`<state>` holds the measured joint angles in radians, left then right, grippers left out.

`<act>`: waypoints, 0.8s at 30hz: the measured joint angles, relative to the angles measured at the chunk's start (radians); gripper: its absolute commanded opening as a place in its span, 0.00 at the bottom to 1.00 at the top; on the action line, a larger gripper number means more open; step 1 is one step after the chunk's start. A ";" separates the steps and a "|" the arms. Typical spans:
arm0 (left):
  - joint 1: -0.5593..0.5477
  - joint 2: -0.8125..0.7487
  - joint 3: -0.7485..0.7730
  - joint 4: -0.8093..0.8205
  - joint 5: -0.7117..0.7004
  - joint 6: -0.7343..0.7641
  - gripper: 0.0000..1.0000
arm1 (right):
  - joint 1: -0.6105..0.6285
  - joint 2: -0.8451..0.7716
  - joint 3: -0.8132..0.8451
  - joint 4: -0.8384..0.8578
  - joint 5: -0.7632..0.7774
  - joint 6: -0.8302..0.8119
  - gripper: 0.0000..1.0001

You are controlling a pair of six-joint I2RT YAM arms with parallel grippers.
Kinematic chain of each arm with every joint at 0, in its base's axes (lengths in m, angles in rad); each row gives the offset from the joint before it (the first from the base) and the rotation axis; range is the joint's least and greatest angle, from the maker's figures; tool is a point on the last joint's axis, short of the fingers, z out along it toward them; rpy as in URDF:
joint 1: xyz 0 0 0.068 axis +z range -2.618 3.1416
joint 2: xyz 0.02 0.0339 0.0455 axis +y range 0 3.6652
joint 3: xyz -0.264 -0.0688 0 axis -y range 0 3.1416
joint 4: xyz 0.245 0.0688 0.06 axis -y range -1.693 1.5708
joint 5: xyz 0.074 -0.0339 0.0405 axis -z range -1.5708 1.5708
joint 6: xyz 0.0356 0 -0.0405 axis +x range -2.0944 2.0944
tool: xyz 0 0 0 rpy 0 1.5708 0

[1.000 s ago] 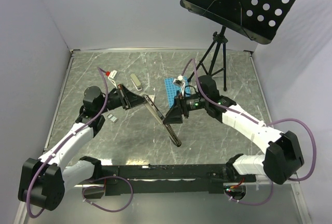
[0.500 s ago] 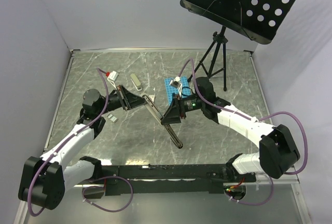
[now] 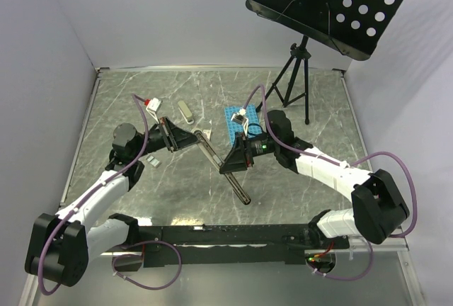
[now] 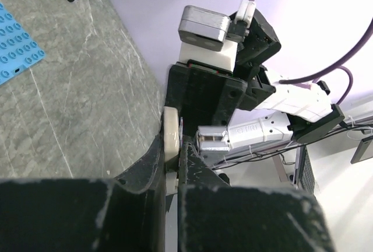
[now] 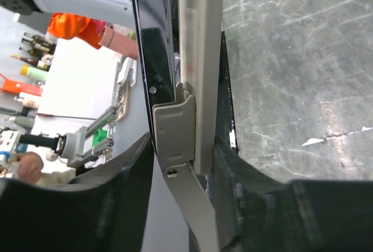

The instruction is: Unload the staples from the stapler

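Since a second ago the right arm has reached further in, and its claw has slid slightly down the stapler and narrowed. On the left, the left gripper point(image 3: 192, 137) is clamped tight on the far end of the stapler point(image 3: 241, 189). The stapler slants diagonally over the middle of the marbled grey table point(image 3: 177, 185), its near end pointing toward the arm bases. At its middle, the right gripper point(image 3: 228, 164) hugs it, with a finger point(image 5: 125, 199) pressed to each side. A blue studded plate lies just behind that gripper.
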<state>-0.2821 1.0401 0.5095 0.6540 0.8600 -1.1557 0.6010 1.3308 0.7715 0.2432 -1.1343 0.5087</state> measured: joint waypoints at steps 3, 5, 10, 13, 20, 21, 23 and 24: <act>0.000 0.000 -0.005 0.004 0.004 -0.008 0.08 | 0.002 0.000 -0.011 0.028 -0.018 0.011 0.04; 0.000 0.000 -0.006 0.003 0.008 -0.008 0.32 | 0.002 -0.002 -0.018 0.036 -0.024 0.023 0.00; 0.004 0.000 -0.006 -0.036 -0.029 -0.001 0.56 | 0.003 -0.013 -0.026 0.012 -0.001 0.006 0.00; 0.006 -0.005 -0.006 -0.072 -0.054 0.010 0.59 | -0.008 -0.039 -0.027 -0.047 0.045 -0.015 0.00; 0.031 -0.032 0.009 -0.184 -0.093 0.048 0.62 | -0.060 -0.085 -0.058 -0.151 0.123 -0.051 0.00; 0.034 -0.032 0.023 -0.222 -0.108 0.067 0.62 | -0.061 -0.085 -0.058 -0.173 0.145 -0.060 0.00; 0.039 -0.033 0.053 -0.298 -0.135 0.103 0.62 | -0.061 -0.087 -0.057 -0.224 0.191 -0.080 0.00; 0.042 -0.035 0.071 -0.341 -0.154 0.125 0.61 | -0.060 -0.089 -0.053 -0.268 0.238 -0.097 0.00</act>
<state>-0.2401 1.0046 0.5804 0.3126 0.7055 -1.0309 0.5407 1.2419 0.7185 -0.0250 -0.8959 0.4114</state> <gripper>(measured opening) 0.616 0.416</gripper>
